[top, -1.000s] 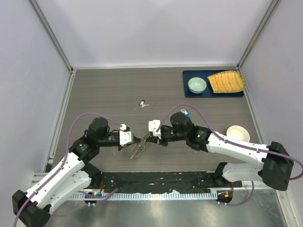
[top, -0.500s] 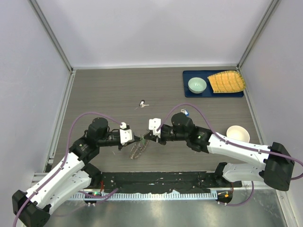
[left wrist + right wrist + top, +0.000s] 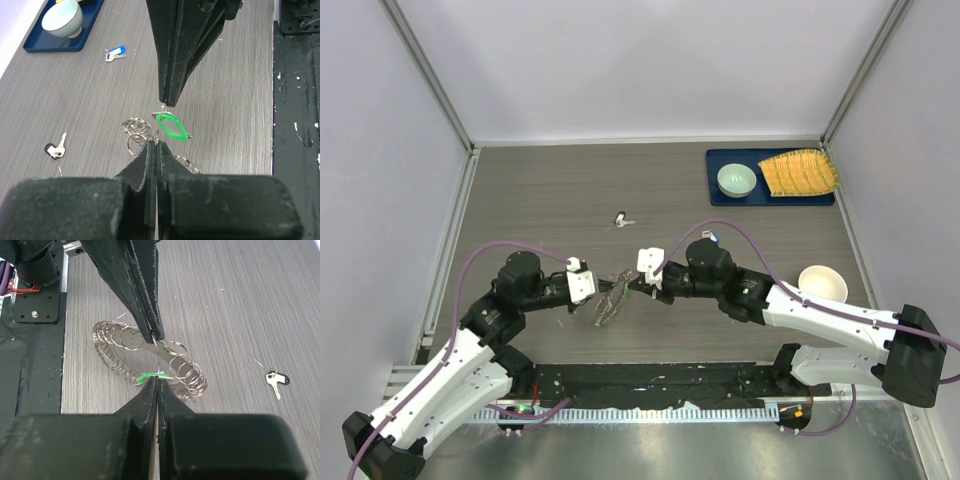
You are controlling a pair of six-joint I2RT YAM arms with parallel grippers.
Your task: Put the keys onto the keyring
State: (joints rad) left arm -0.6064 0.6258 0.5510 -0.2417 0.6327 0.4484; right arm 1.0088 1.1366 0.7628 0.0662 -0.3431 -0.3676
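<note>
The keyring (image 3: 131, 346), a thin metal ring strung with many small split rings, hangs well above the table between both arms. My left gripper (image 3: 157, 143) is shut on its rim, seen edge-on in the left wrist view. The green key (image 3: 172, 126) touches the keyring, and my right gripper (image 3: 158, 378) is shut on its metal end. The blue key (image 3: 116, 52) lies flat on the table, in the top view (image 3: 713, 238) just behind the right arm. Seen from above, the left gripper (image 3: 608, 291) and right gripper (image 3: 629, 287) meet tip to tip over the keyring (image 3: 607, 308).
A black-headed key (image 3: 621, 219) lies further back on the table. A blue tray (image 3: 719, 159) at the back right holds a green bowl (image 3: 736, 180) and a yellow ridged item (image 3: 801, 172). A white bowl (image 3: 822, 283) stands beside the right arm.
Both grippers and the keyring have shifted slightly away from the near edge; the ring hangs a little higher. Both grips are unchanged.
</note>
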